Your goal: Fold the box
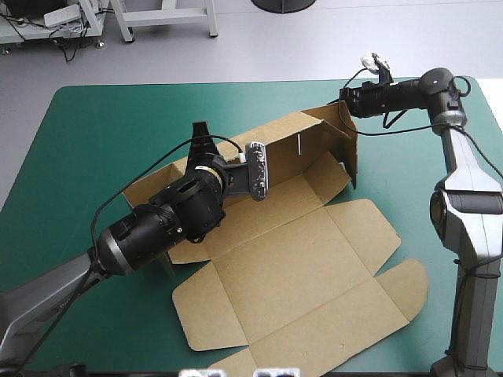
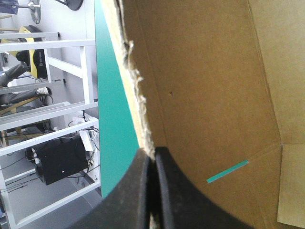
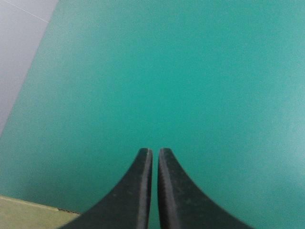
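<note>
Box point(image 1: 314, 259) sits half raised on my table point(image 1: 94, 141) — left tool point(image 2: 153, 151) clamped on its torn wall edge, right tool point(image 3: 155, 151) shut beside its far corner.

Bright, even light from above; the box point(image 1: 299, 259) and left arm point(image 1: 157, 228) cast only soft, faint shadows on the teal-green cover point(image 1: 102, 141).

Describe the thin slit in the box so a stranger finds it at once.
On the teal-green table lies a brown box, its far wall raised. Along that wall, between the left hand pinching its rim and the right-hand corner, is the slit: a short cut clean through, unlike the creases nearby.
</note>
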Available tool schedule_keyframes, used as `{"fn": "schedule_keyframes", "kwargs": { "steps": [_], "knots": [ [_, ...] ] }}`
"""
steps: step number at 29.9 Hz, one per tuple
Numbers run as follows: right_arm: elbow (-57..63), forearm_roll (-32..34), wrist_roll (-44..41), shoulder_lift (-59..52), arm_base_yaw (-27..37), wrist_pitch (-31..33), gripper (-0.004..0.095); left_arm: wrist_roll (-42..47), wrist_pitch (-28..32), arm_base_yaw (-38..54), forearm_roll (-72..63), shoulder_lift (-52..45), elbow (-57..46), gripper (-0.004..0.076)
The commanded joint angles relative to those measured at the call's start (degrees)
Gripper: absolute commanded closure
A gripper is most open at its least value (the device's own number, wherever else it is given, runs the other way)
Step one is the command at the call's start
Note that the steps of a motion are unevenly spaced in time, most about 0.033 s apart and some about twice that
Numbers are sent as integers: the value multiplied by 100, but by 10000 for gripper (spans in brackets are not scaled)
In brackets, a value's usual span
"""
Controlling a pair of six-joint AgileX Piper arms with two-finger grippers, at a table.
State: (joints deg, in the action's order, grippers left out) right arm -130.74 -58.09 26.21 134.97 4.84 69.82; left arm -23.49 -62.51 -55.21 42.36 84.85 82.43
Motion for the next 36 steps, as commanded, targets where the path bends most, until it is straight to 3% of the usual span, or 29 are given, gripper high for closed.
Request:
{"fn": "schedule_keyframes", "kwargs": {
  "steps": [1, 7, 20, 36],
  "knots": [
    [-181, 132, -111, -752, -3, 220, 906, -5, 179, -13, 210, -181, 164, 734],
    [219, 216, -25, -1245, -3, 220, 925, -5, 179, -13, 235, -181, 164, 734],
    [2513, 571, 928, -2161, -3, 220, 926, 9, 137, -13, 223, -181, 164, 734],
    [3762, 654, 1508, -2935, -20, 210, 926, 31, 127, -13, 198, -181, 164, 734]
  ]
}}
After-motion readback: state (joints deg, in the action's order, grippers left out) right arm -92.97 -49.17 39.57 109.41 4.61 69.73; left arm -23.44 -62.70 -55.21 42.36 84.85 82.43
